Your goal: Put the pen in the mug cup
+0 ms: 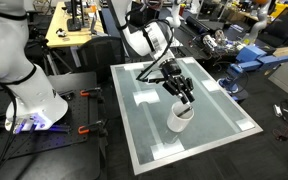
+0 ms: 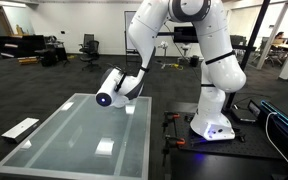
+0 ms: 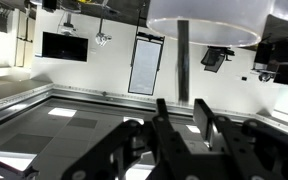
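Note:
The white mug cup (image 1: 179, 120) stands upright near the middle of the glass table (image 1: 144, 135). My gripper (image 1: 187, 97) hovers just above its rim, with the fingers roughly level. The wrist view is upside down, so the mug cup (image 3: 224, 25) shows at the top. The thin dark pen (image 3: 182, 70) runs straight from my fingertips (image 3: 181, 105) to the mug's rim. The fingers stand partly open around the pen's upper end. I cannot tell how deep the pen's lower end reaches. In the exterior view from the table's end, the arm's wrist (image 2: 119, 90) hides the pen.
The table has a grey metal border (image 2: 44, 150). The robot's base (image 2: 212, 125) stands beside it on a black frame. Desks with clutter (image 1: 249, 55) lie beyond one side. A flat white object (image 2: 19, 128) lies on the floor.

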You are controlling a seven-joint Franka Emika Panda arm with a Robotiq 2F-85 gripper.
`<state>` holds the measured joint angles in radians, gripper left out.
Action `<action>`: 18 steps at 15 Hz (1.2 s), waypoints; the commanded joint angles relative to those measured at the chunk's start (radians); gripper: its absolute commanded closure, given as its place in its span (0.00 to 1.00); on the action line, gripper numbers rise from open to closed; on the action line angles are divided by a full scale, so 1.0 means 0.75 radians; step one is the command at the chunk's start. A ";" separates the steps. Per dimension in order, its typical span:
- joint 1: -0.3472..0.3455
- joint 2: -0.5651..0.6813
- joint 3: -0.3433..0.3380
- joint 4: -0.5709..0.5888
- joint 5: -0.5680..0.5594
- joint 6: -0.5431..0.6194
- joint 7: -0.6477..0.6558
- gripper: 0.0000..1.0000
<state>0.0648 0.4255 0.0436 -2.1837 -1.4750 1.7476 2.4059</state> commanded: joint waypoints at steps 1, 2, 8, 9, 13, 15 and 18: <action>-0.008 0.023 0.004 0.017 -0.046 -0.010 0.046 0.33; -0.009 0.027 0.004 0.018 -0.052 -0.010 0.047 0.26; 0.005 -0.046 0.022 -0.039 -0.069 -0.021 0.071 0.00; 0.009 -0.075 0.026 -0.058 -0.069 -0.026 0.077 0.00; 0.024 -0.199 0.041 -0.119 -0.066 -0.050 0.090 0.00; 0.031 -0.273 0.050 -0.152 -0.063 -0.070 0.085 0.00; 0.042 -0.386 0.062 -0.195 -0.056 -0.107 0.065 0.00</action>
<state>0.0884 0.2460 0.0739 -2.2595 -1.5094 1.7026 2.4439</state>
